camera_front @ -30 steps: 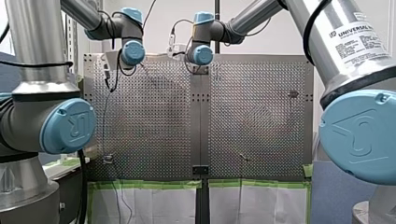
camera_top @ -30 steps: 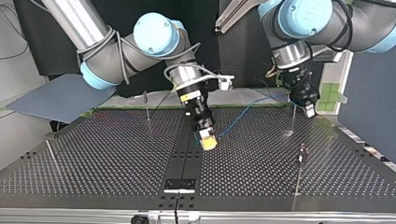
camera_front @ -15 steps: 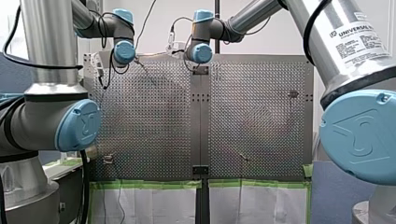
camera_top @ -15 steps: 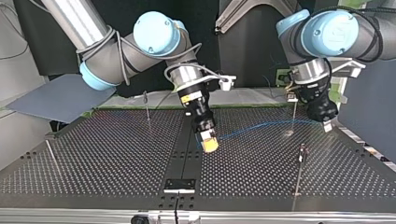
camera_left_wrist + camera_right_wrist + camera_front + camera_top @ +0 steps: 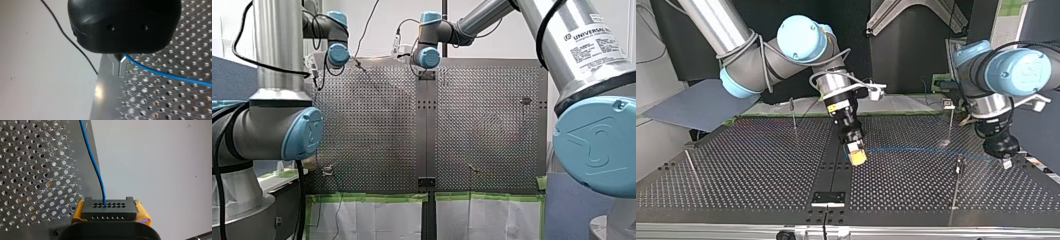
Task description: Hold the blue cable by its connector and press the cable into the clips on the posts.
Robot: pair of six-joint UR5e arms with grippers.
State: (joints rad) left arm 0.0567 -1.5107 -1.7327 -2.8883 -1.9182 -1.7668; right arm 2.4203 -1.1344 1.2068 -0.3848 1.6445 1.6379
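In the right wrist view my right gripper (image 5: pixel 110 214) is shut on the black connector (image 5: pixel 109 207), one yellow pad on each side. The blue cable (image 5: pixel 96 167) leaves the connector ahead of the gripper. In the top view the cable (image 5: pixel 921 150) runs stretched above the table from my right gripper (image 5: pixel 857 156) to my left gripper (image 5: pixel 1005 162). In the left wrist view my left gripper (image 5: pixel 119 67) has its metal fingers shut on the cable (image 5: pixel 170 76). The cable passes close to the top of a clip post (image 5: pixel 959 165); whether they touch I cannot tell.
More thin posts stand on the perforated table (image 5: pixel 761 170): one at the back right (image 5: pixel 950 125), one at the back left (image 5: pixel 793 114), one at the near left (image 5: pixel 692 167). A black strip (image 5: pixel 828 197) runs down the middle. Green tape (image 5: pixel 372 197) marks the near edge in the front view.
My left arm has swung toward the top view's right and nearer that camera, drawing the cable from a slack curve into a near-straight line. My right gripper has barely shifted.
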